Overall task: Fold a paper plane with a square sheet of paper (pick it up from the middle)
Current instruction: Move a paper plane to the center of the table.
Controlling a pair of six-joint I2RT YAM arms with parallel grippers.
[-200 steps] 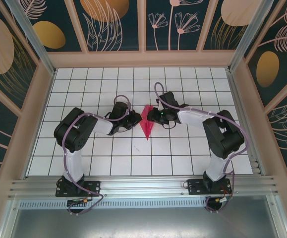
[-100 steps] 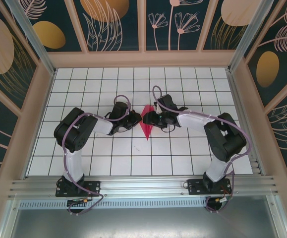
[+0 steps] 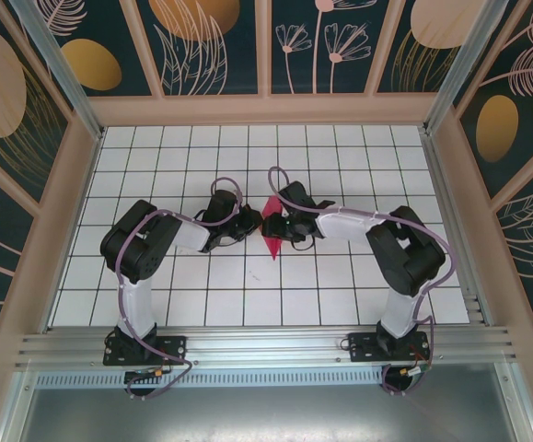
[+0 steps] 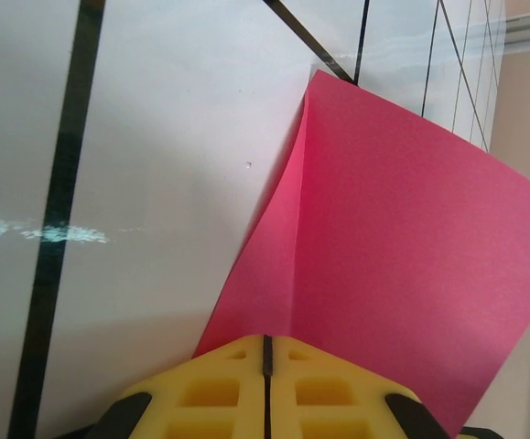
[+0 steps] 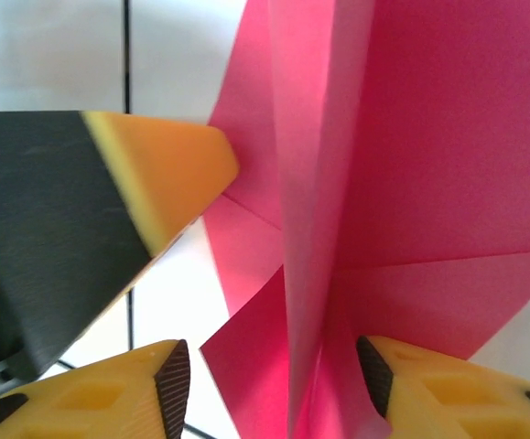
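plane location: thin magenta-pink paper plane (image 3: 272,238), a narrow pointed dart, lies about dead centre of the white, black-gridded tiled surface (image 3: 340,304), nose pointing to 6 o'clock.
left end effector: left end effector (image 3: 250,224) sits at the plane's 9 o'clock. In the left wrist view its yellow fingers (image 4: 200,393) are closed flush and the paper's crease runs straight into the seam, so I read it as pinching the plane.
why left grip: I judge it's an anchor. It keeps the sheet from sliding and props one flap up off the surface for the other arm.
right end effector: right end effector (image 3: 283,226) is at the plane's 3 o'clock. In the right wrist view its jaws are parted, one yellow finger (image 5: 100,402) on each side of the raised centre fold.
why right pose: I think it's straddling the ridge, ready to squeeze the crease or regrip.
crowding: the left end effector's black and orange fingertip (image 5: 168,169) is just beside the paper, at 10 o'clock in the right wrist view.
hidden: from above, both end effectors cover the plane's middle.
cut off: the wrist views crop the paper, so neither shows the nose.
unclear: I can't tell if the right pad touches the paper, or how many layers the left is clamping.
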